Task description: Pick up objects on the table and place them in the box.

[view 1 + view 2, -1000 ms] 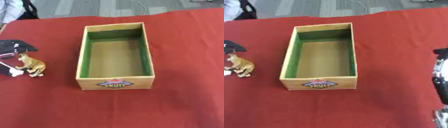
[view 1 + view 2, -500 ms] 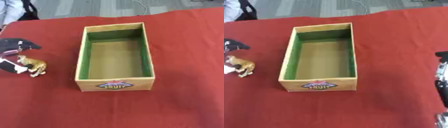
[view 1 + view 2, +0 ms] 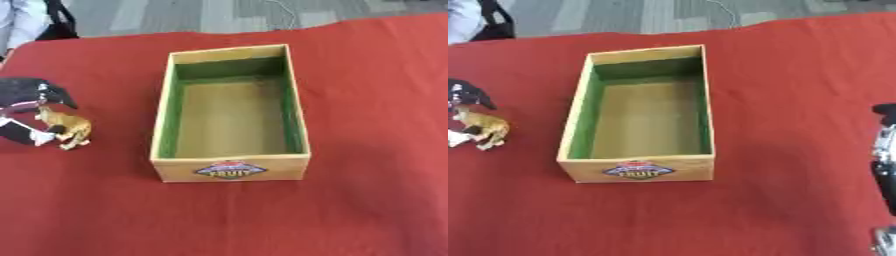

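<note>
On the red desk (image 3: 376,100) stands an open cardboard box (image 3: 229,112); grey floor lies behind. Left robot hand (image 3: 31,107) grasps a tan animal figurine (image 3: 68,128) left of the box.

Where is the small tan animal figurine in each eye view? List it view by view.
Left eye view: small tan animal figurine at the left, beside the left hand.
Right eye view: near the left edge, lower-middle height.
Shared landmark: the open cardboard box with green inner walls, just right of the figurine in both.
</note>
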